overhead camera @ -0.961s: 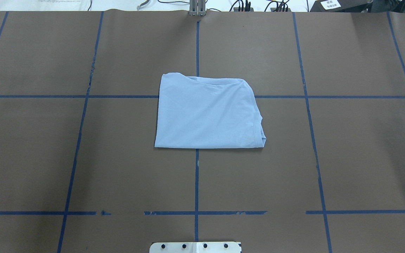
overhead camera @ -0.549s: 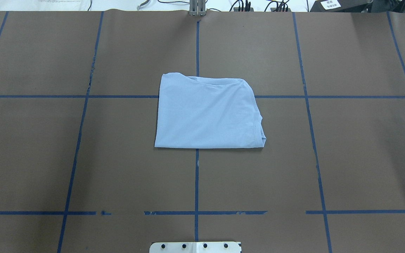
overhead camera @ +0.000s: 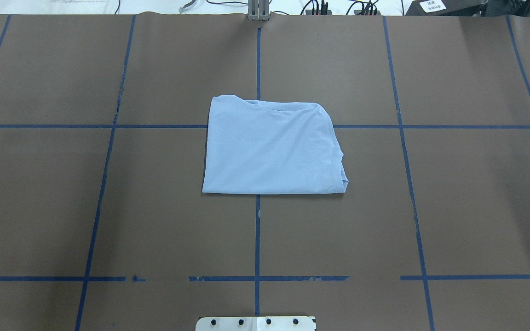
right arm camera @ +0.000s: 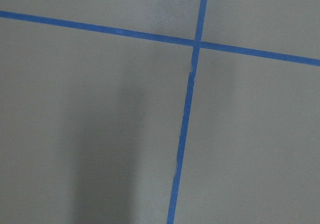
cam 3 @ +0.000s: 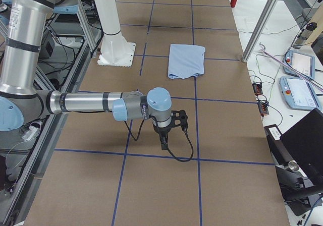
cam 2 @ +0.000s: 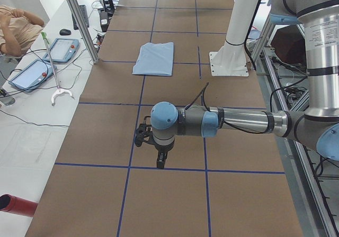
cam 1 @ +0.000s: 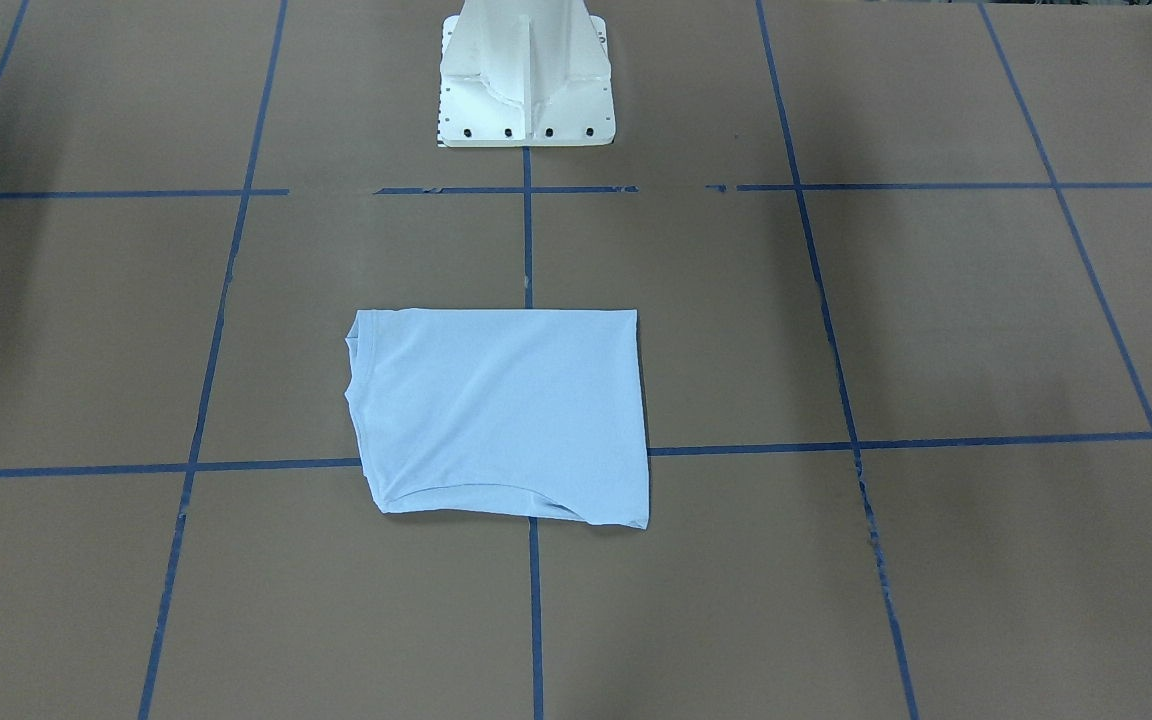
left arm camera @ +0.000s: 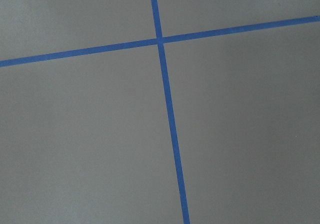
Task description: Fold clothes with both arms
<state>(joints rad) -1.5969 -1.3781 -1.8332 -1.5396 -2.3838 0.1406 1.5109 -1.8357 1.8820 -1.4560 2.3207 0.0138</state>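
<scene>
T-shirt (overhead camera: 272, 147), light blue, lies folded into a flat rectangle at the middle of the brown table (overhead camera: 453, 207). It covers a crossing of the blue tape lines (overhead camera: 257, 239), collar edge toward my right side. My left arm (cam 2: 238, 121) stretches high over the table, well apart from it, left gripper (cam 2: 160, 162) pointing down. My right arm (cam 3: 86, 102) does likewise at the opposite end, right gripper (cam 3: 163, 143) also pointing down. How far either claw gapes I cannot tell; neither has hold of the shirt.

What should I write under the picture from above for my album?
A folded light blue T-shirt lies on a brown table marked with blue tape.
</scene>
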